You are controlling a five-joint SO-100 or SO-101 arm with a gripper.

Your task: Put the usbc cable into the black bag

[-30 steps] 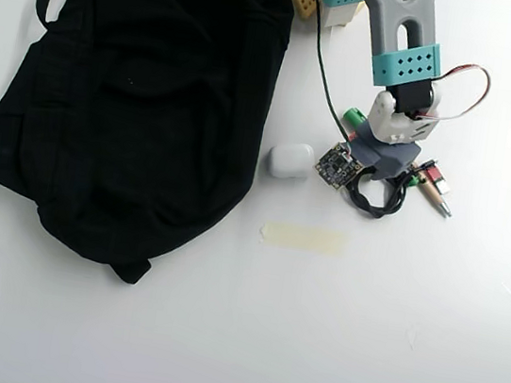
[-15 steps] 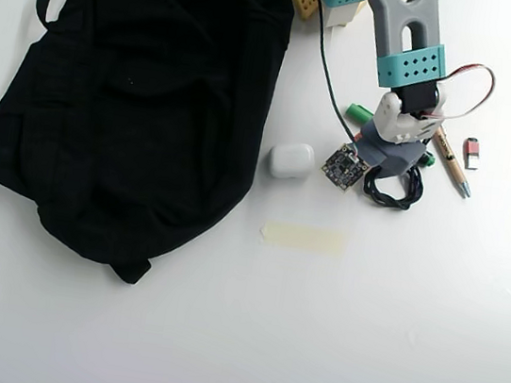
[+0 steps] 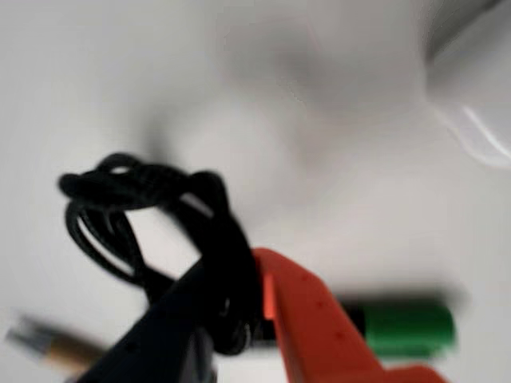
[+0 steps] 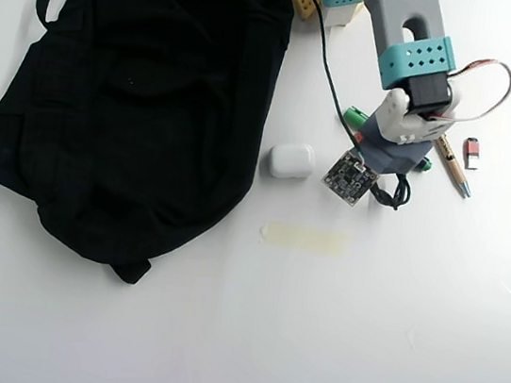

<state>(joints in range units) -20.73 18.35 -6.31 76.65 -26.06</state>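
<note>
Jaws were pinched on the usbc cable: in the wrist view, the black finger at lower left and the orange finger at lower right pressed against the wound black cord from either side. Most of the loop stood free above and to the left of the pinch point, with its twisted knot at the top. The wrist picture was blurred, so whether the loop still touched the counter could not be told.

In the overhead view, the gripper sat at upper right, with only a small part of the cable showing just below its grey body. A white earbud case lay just to the left, between the gripper and the black bag. The bag lay slumped across the left half of the counter, well apart from the cable. A green-capped marker lay just behind the orange finger in the wrist view. A strip of tape lay on the counter below the case.
</note>
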